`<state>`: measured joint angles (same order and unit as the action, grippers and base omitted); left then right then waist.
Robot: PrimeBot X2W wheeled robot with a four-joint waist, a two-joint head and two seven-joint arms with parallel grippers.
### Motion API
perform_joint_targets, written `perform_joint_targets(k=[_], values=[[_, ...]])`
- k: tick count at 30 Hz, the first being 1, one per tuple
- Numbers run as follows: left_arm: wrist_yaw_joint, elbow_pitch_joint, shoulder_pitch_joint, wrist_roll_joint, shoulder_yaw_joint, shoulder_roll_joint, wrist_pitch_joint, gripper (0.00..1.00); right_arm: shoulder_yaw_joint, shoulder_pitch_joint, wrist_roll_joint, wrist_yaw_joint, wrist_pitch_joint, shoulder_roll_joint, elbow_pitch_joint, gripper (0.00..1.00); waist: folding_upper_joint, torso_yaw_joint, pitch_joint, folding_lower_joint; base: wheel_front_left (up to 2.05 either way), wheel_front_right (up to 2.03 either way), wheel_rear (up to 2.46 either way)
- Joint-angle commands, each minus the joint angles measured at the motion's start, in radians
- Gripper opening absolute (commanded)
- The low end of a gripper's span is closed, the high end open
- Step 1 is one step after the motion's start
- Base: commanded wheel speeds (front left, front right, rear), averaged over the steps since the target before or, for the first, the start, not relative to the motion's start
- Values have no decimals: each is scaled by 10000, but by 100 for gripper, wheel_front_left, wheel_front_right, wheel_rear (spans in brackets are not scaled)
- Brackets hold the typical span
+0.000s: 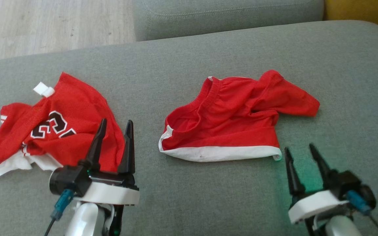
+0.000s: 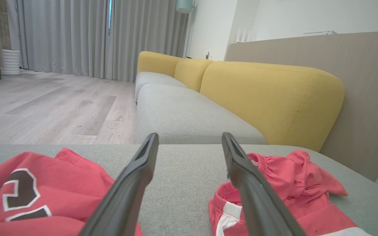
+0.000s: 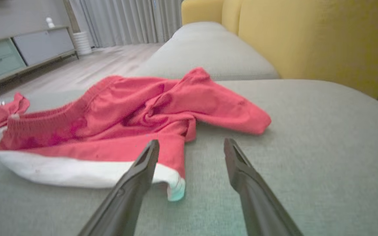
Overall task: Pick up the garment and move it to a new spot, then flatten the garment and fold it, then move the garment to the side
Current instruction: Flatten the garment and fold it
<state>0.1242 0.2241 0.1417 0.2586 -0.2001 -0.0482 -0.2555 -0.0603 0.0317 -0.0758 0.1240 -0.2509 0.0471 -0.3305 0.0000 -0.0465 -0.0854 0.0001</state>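
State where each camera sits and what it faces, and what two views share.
Head view: on the head, looking down at jersey, shorts and sofa seat; left gripper and right gripper show.
Left wrist view: low, along open left fingers toward yellow backrest.
Right wrist view: along open right fingers at shorts.
Shared: shorts.

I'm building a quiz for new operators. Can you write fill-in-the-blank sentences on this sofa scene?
The red shorts are trimmed in ____. The pincer nearest the jersey is the robot's ____. The right pincer stands ____, holding nothing.
Missing words: white; left; open.
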Motion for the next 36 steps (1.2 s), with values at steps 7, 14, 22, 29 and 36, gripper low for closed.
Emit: perform_joint_targets(k=[7, 14, 22, 29, 36], values=[[44, -172, 318, 85, 74, -20, -63, 100, -391, 678, 944, 67, -40, 33, -1649, 100, 0, 169, -132, -1, 0, 0, 0], [50, -112, 445, 112, -49, -20, -63, 100, -274, 1375, 1521, 67, -23, 32, -2691, 100, 0, 405, -338, -1, 0, 0, 0], [53, -70, 539, 129, -41, -20, -63, 100, -57, 1961, 2016, 67, 1, 32, -3507, 0, 0, 520, -453, -1, 0, 0, 0], [41, -132, 534, 151, 128, -20, -63, 100, 1423, 2329, 3209, 67, -49, 127, -3289, 0, 0, 387, -302, -1, 0, 0, 0], [-14, -266, 459, 267, 133, -20, -63, 100, 2582, 2278, 4521, 67, 203, 870, -2276, 0, 0, 212, -49, -1, 0, 0, 0]])
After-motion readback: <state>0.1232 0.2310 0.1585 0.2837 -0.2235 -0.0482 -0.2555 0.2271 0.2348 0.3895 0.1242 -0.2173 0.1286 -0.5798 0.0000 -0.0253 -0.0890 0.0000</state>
